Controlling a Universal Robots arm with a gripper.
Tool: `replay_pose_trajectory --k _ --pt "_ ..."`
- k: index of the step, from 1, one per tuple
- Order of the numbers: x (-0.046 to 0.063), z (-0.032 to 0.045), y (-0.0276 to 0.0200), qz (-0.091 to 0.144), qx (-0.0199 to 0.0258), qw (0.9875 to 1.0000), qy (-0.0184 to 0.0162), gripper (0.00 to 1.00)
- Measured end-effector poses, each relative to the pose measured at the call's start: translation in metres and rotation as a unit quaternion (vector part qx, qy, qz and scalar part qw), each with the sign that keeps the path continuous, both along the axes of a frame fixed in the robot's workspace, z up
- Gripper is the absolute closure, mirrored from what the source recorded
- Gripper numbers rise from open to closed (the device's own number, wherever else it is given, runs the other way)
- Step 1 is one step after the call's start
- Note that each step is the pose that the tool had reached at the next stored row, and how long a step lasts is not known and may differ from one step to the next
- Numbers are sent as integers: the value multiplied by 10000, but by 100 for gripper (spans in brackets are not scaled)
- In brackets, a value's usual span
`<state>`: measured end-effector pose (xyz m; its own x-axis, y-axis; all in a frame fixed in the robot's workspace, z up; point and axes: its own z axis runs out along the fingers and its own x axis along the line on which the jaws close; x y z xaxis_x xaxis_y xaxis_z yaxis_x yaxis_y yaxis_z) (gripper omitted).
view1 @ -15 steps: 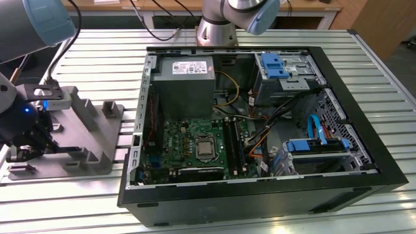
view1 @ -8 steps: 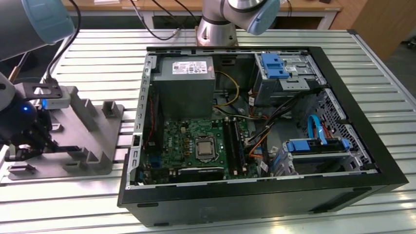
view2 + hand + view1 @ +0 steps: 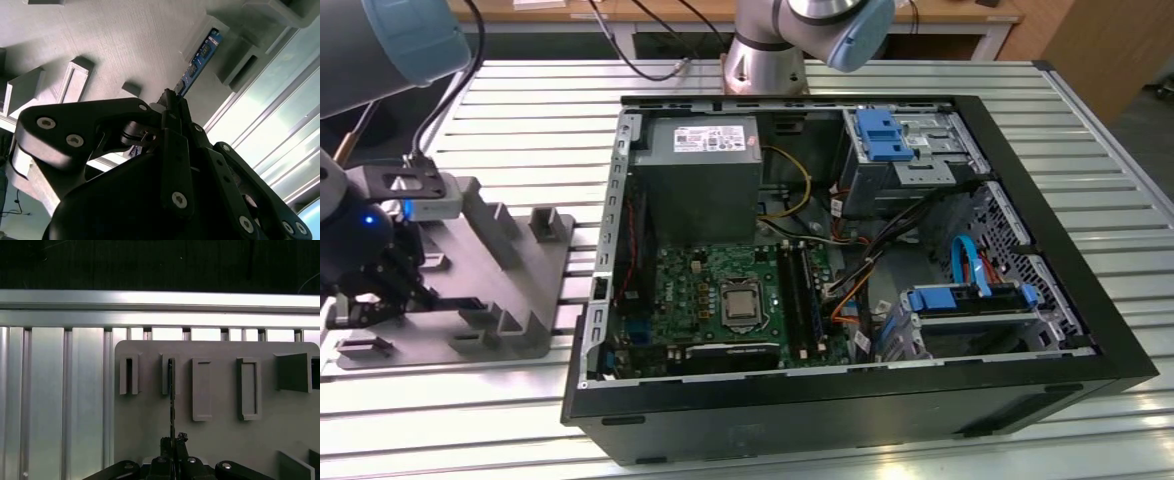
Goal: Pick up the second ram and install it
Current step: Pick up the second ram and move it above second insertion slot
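**Pick-up stage of the memory installation.** The tool (image 3: 172, 102) is pressed together on the second ram (image 3: 200, 52), pinching the near end of the stick by its flat faces. The rest of the stick runs straight ahead of the tips, on edge, over the grey slotted plate (image 3: 225, 440), with its far end between a pair of upright posts (image 3: 165, 375). In the first wrist view the stick appears edge-on as a thin dark line.

Judged from this, the grasp is made and the stick is not yet away from the plate. The open computer case (image 3: 854, 430) and its motherboard (image 3: 720, 290) lie well apart from the tool, across the bench (image 3: 520, 110).

Freeing the stick would call for a pull in line with the posts, without twist, since so thin a board could bind or flex.

Whether the stick's lower edge rests in its holder or sits just clear of it cannot be told. The tool's own links hide the grip point, and the stick's contacts are hidden.
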<state>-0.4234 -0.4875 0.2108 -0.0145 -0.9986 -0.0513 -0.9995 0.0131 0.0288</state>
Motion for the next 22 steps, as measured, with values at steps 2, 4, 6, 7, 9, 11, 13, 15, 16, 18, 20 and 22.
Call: replay_pose_trajectory --k 2,4,6,7,9,11,13,15,16,18,20,22 --pt "0 12 0 0 0 10000 0 86" --pt "0 23 0 0 0 10000 0 86" --pt "1 33 3 1 1 10000 -1 86" --pt "1 39 6 0 0 10000 0 86" --pt "1 51 9 0 0 10000 0 86" --pt "0 63 11 0 0 10000 0 86" --pt "0 75 12 0 0 10000 0 86" --pt "0 86 12 0 0 10000 0 86" --pt "0 93 12 0 0 10000 0 86" --pt "0 104 12 0 0 10000 0 86" --pt "0 109 12 0 1 10000 -1 86" --pt "0 115 12 0 0 10000 0 86"
